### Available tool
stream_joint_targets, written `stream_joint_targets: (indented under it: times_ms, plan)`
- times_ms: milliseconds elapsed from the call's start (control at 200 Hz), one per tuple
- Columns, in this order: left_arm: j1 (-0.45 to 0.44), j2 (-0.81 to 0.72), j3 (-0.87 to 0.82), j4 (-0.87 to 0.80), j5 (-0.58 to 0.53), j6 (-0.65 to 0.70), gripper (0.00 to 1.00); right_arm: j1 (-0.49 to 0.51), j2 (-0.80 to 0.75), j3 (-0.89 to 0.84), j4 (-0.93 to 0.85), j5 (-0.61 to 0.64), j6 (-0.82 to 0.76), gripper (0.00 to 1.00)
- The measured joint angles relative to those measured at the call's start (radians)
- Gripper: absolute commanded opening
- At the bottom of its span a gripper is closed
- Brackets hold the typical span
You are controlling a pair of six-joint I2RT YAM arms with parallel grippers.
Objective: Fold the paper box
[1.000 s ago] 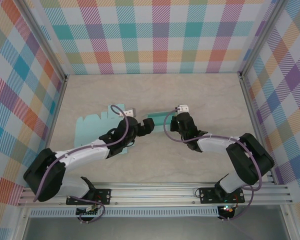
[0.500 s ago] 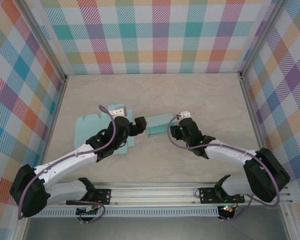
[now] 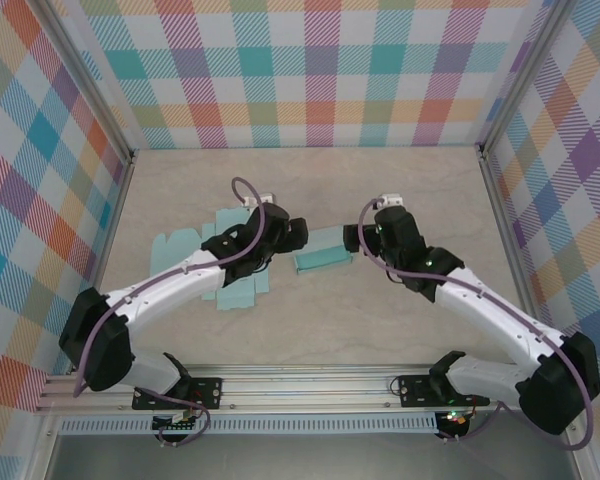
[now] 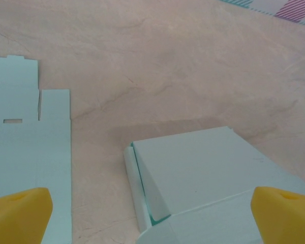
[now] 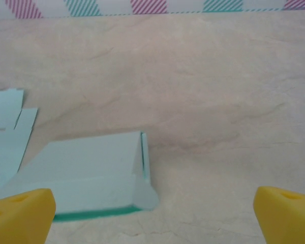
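Teal paper box lies flat, long axis seemingly left-right.

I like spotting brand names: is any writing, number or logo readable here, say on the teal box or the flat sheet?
None to read. The box and sheet are plain teal, the table is unmarked, and the walls carry only coloured plaid.

The paper box blocks the gap between left gripper and right gripper; table beyond lies bare.
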Motion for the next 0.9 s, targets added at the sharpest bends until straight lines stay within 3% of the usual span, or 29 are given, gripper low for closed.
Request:
stream_joint_targets:
  times_ms: [230, 400, 665, 900]
  plan:
    - [0.034, 0.150, 0.080, -0.024, 0.047, -0.001, 1.00, -0.105, 0.283, 0.215, -0.116, -0.081, 0.022, 1.00]
    - [0.036, 0.213, 0.081, -0.043, 0.081, -0.004, 1.00, -0.122, 0.446, 0.286, -0.162, -0.153, 0.022, 1.00]
    - [0.038, 0.251, 0.072, -0.042, 0.121, -0.010, 0.96, -0.122, 0.475, 0.235, -0.170, -0.222, 0.025, 1.00]
    - [0.038, 0.286, 0.021, -0.020, 0.142, -0.033, 0.82, -0.122, 0.477, 0.134, -0.138, -0.241, 0.048, 1.00]
